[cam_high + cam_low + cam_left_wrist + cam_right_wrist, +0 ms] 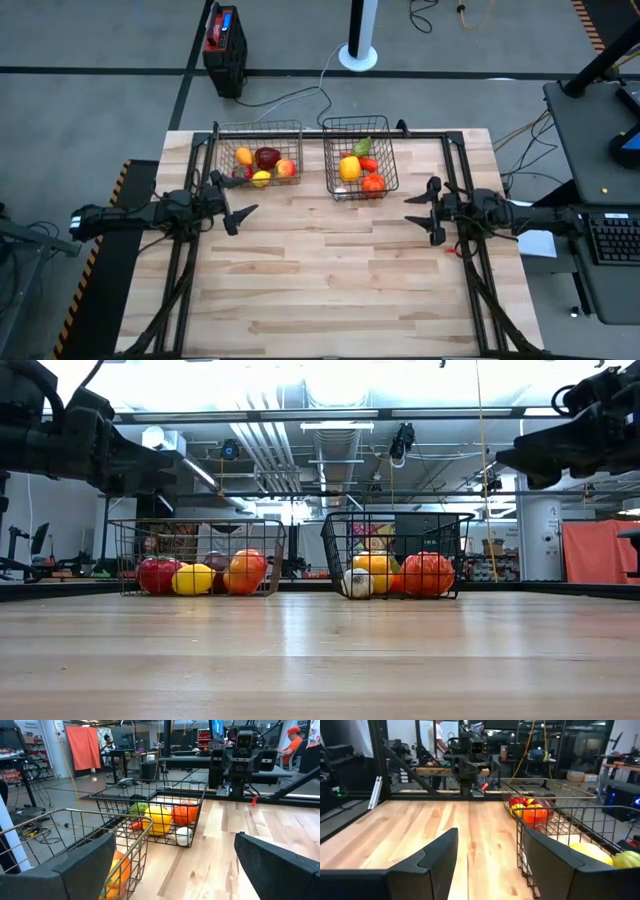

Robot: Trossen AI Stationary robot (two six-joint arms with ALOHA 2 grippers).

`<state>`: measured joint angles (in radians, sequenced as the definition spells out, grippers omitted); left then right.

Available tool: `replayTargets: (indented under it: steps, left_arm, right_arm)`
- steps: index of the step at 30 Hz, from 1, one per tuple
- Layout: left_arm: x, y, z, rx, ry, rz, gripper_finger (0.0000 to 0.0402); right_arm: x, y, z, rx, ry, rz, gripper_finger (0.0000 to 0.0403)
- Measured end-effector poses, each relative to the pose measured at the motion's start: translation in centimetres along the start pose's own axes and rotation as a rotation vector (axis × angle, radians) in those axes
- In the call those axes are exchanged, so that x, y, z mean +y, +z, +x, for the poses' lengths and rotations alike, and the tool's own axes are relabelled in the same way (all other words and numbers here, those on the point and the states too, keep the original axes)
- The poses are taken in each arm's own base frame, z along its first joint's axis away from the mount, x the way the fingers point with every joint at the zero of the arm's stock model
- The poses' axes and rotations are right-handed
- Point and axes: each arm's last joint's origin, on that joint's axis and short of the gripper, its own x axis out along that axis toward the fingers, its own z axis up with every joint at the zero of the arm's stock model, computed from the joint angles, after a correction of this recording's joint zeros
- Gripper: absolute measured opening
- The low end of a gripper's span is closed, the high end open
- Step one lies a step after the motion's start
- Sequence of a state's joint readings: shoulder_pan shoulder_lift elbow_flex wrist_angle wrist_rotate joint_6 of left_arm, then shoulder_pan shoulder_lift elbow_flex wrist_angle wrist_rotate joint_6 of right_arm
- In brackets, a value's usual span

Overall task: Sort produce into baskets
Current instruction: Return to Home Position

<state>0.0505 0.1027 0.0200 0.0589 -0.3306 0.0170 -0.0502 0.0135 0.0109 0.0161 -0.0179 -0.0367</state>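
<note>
The sorting looks finished, and the step in hand appears to be the return to rest. The left gripper (232,200) hangs above the left edge of the table (330,280), its fingers spread wide and holding nothing. The right gripper (425,208) mirrors it over the right edge, half open and likewise empty. Both stand clear of the baskets, though the left is close to one. The next move probably calls only for folding each arm back to its rest pose, keeping clear of the wire rims, with no grasp left to make. All the produce in view lies inside a basket at the far side of the table. The left basket (258,125) holds a dark red apple (267,156), with a lemon (261,179) just beside it, an orange-yellow piece (244,155), a red tomato (157,575) and an orange-red round fruit (287,168). The right basket (358,119), just beside the first, holds a green piece, likely the cucumber (362,147), at its far end. It also holds a yellow pepper (349,168), a red-orange tomato (373,183) and the white garlic (357,583) against its near wall.
</note>
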Motion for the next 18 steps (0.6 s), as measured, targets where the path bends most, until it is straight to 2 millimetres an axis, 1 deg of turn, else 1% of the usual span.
replayTargets:
  steps: [10, 13, 18]
  left_arm:
    - [0.0, 0.0, 0.0, 0.004, 0.0, 0.001, 0.0391]
    - [0.0, 0.0, 0.0, 0.004, 0.0, 0.001, 0.0391]
    - [0.0, 0.0, 0.0, 0.004, 0.0, 0.001, 0.0391]
  right_arm:
    - [-0.1, 0.0, 0.1, 0.001, -0.006, 0.048, 0.0215]
    - [-0.5, 0.1, 0.2, -0.005, -0.045, 0.04, 0.0215]
    - [-1.0, -0.5, 0.2, 0.055, -0.1, 0.026, 0.0215]
